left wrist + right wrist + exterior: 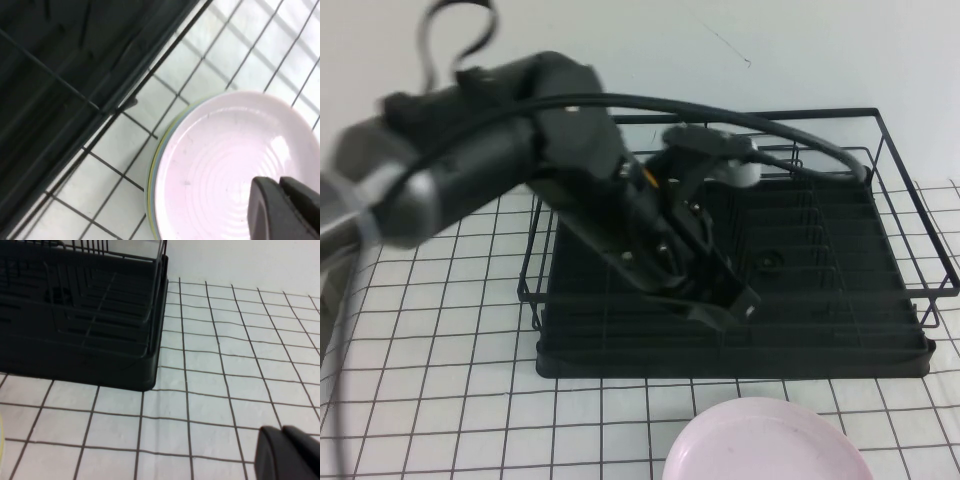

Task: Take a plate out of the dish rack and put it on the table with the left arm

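High view: the left arm [510, 150] reaches from the left side across the black wire dish rack [880, 350], with the left gripper [725, 305] high above the table.
Left gripper state: its fingers [285, 207] are pressed together and hold nothing.
Plate: the pale pink plate [765, 445] already lies flat on the table [440, 400], just in front of the rack's front edge and apart from it.
Left wrist view: the pink plate [230, 165] seems to sit on a second, grey-blue plate [152, 167] whose rim peeks out beneath one side.
Rack contents: no plate shows in the wire loops from above.
Right gripper: its tip [290, 452] appears only in its own wrist view, above bare grid table beside a corner of the rack; the fingers look closed, with nothing between them.
Step in hand: the plate appears placed, so the job looks nearly done.
Doing it well: keep the left arm high, clear of the rack's wires, while swinging it away, so nothing snags or nudges the plate.
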